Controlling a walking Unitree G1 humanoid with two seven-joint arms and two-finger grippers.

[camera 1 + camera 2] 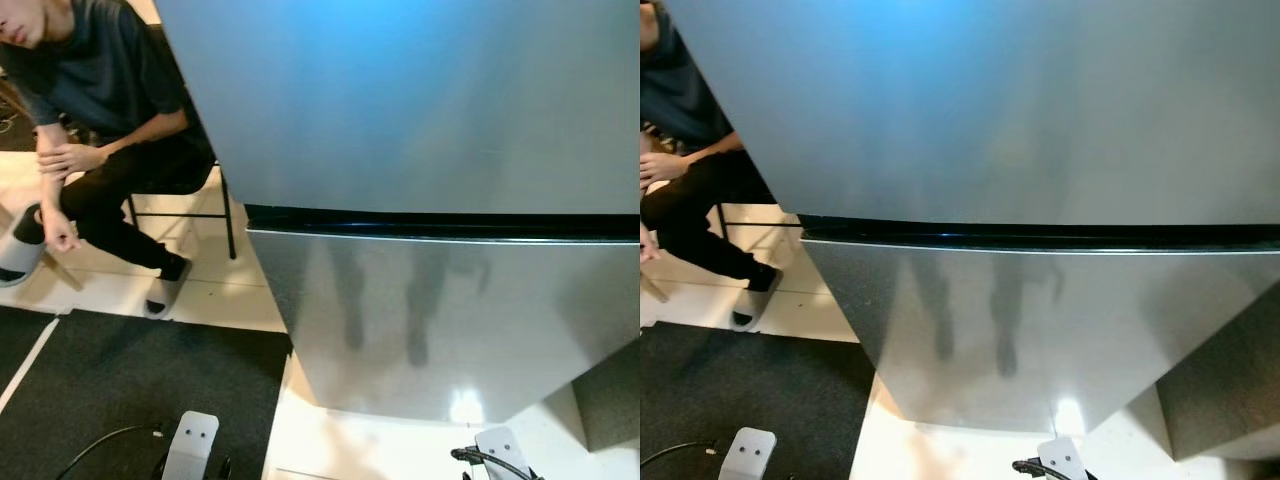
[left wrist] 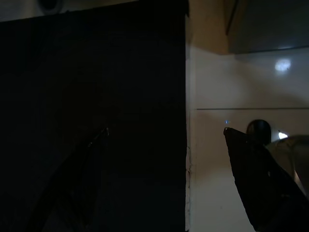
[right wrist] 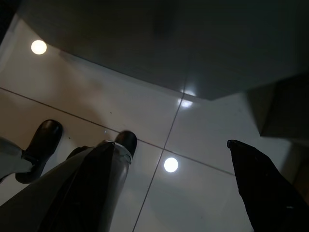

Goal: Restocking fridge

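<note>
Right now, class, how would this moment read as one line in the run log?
stage: facing closed tall silver steel fridge | left pincer: open, hanging over floor | right pincer: open, hanging | seated person: robot's left

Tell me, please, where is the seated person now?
In the left eye view, the person sits on a chair at the robot's left, just beside the closed fridge.
</note>
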